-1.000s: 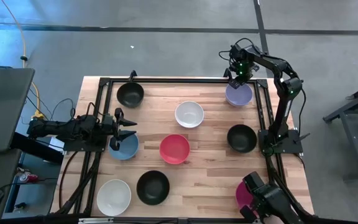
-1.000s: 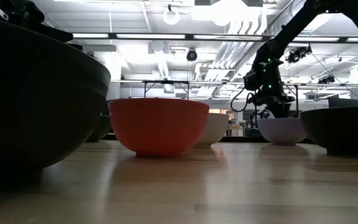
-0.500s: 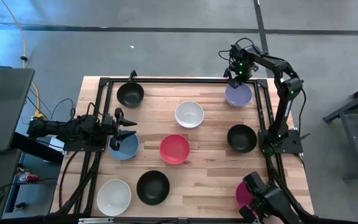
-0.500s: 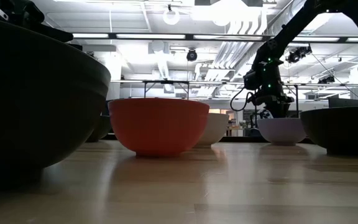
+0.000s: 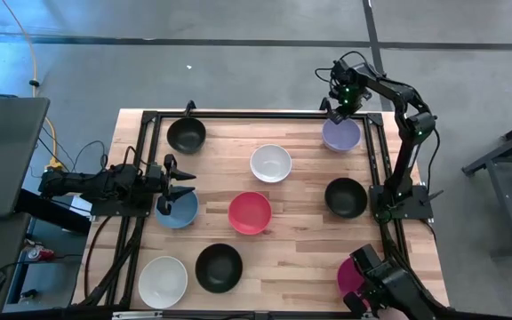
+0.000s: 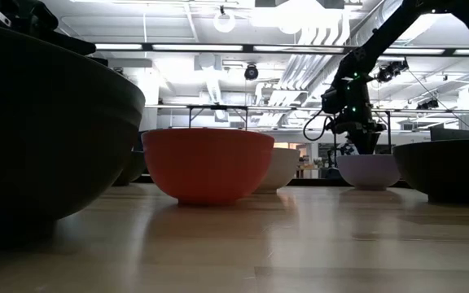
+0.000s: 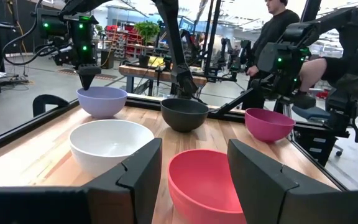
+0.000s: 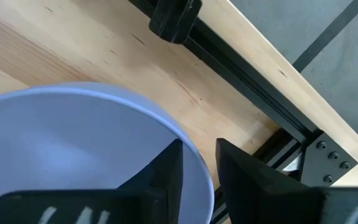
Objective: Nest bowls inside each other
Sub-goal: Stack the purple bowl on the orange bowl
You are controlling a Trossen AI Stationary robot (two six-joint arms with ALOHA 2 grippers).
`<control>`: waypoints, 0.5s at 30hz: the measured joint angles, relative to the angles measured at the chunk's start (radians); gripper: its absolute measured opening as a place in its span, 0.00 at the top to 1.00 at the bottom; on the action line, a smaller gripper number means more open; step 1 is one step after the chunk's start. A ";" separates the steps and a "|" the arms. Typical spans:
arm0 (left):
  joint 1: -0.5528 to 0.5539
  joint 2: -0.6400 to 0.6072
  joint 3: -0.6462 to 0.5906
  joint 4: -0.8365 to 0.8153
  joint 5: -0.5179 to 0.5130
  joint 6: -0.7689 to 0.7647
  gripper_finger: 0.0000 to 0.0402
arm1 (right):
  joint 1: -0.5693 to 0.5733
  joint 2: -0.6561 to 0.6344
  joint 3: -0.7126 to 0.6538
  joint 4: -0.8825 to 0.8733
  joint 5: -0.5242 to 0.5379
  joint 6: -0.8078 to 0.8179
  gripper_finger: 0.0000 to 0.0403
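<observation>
Hovering over the far rim of the smooth round lavender bowl (image 5: 341, 135) at the table's far right corner, the right gripper (image 8: 194, 163) is straddling that rim — fingers slightly apart, not clamped. Grasping looks like the step in hand; next, closing and lifting toward another bowl. The left gripper (image 7: 191, 165) is waiting open by the blue bowl (image 5: 179, 210).

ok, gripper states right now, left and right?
Left gripper: open, empty, over the blue bowl.
Right gripper: fingers straddle the lavender bowl rim with a narrow gap; whether it's gripping cannot be told.
</observation>
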 joint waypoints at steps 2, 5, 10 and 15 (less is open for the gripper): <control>0.000 0.000 0.000 0.000 0.000 0.000 0.57 | 0.000 0.000 0.000 0.004 0.000 0.000 0.85; 0.000 0.000 0.000 0.000 0.000 0.000 0.57 | 0.000 0.000 0.000 0.007 -0.002 -0.001 0.95; 0.000 0.000 0.000 0.000 0.000 0.000 0.57 | 0.000 -0.001 0.000 0.027 -0.007 0.000 0.99; 0.000 0.000 0.000 0.000 0.000 0.000 0.57 | 0.000 -0.001 0.000 0.040 -0.006 0.024 1.00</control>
